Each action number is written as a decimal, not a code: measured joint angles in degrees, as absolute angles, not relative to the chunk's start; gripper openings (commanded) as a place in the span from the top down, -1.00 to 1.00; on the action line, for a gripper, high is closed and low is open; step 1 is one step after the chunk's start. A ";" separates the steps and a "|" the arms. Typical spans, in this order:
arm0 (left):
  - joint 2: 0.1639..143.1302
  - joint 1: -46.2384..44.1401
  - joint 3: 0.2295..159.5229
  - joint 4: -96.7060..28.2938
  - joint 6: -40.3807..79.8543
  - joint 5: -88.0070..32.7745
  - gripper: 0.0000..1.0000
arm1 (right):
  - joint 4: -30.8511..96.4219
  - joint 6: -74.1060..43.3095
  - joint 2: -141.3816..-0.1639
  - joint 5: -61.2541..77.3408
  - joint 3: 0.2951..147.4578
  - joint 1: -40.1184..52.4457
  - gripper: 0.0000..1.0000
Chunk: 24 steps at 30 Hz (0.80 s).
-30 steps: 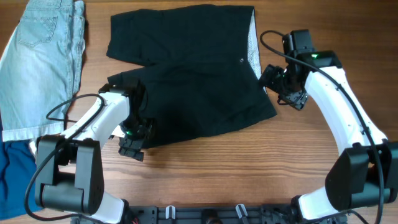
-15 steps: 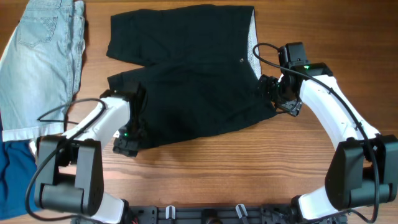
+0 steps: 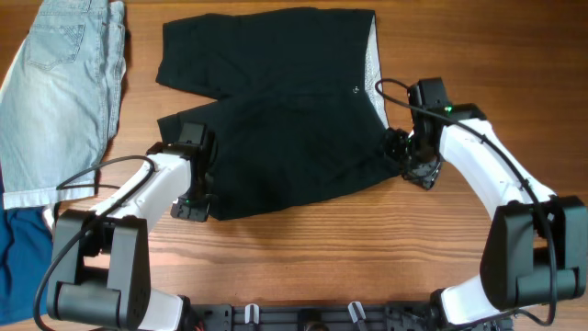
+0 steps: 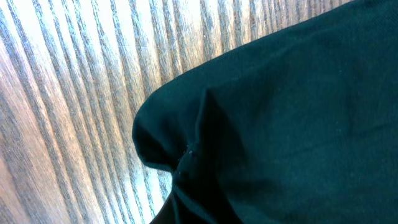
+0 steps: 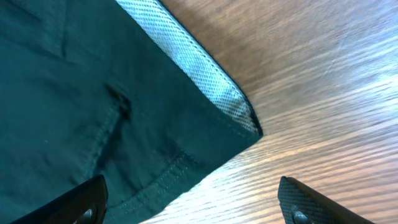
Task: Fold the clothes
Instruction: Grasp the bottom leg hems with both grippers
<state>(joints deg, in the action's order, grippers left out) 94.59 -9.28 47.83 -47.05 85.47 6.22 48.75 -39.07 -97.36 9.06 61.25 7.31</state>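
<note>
The clothes, black shorts (image 3: pixel 285 138), lie spread flat mid-table, their pale grey lining (image 3: pixel 371 64) showing along the waistband at the right. My left gripper (image 3: pixel 192 204) sits on the near-left leg corner. The left wrist view shows the black cloth (image 4: pixel 186 152) puckered and drawn into the jaws, which are shut on it. My right gripper (image 3: pixel 412 167) is at the near-right waistband corner (image 5: pixel 245 121). Its fingers (image 5: pixel 87 200) stand wide apart, one over the cloth and one over bare wood, gripping nothing.
Light-blue denim shorts (image 3: pixel 60 92) lie at the far left, with a bright blue garment (image 3: pixel 18 262) below them at the table's left edge. Bare wooden tabletop (image 3: pixel 312 257) runs along the front of the black shorts.
The left gripper came down onto the leg corner and shut on the cloth. The right gripper moved toward the front and left, down to the waistband corner, still open.
</note>
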 measured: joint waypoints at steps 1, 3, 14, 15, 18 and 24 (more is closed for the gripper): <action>94.59 -9.28 47.83 -47.05 85.47 6.22 0.92 | 46.65 -39.35 -97.41 10.11 59.99 7.31 -0.72; 94.59 -9.28 47.83 -47.05 85.47 6.22 0.92 | 43.77 -40.12 -97.41 11.64 57.65 7.31 -0.70; 94.59 -9.28 47.83 -47.05 85.38 6.37 0.92 | 34.41 -41.87 -97.43 9.39 54.35 7.31 0.91; 94.59 -9.28 47.83 -47.03 84.99 6.42 0.92 | 34.76 -42.02 -97.43 9.08 54.35 7.31 0.91; 94.61 -9.26 48.01 -47.29 82.11 6.66 0.92 | 35.81 -42.02 -97.43 8.75 54.35 7.31 0.91; 92.60 -7.49 53.19 -52.58 71.53 7.46 0.92 | 41.21 -41.78 -96.38 9.10 54.35 5.63 0.92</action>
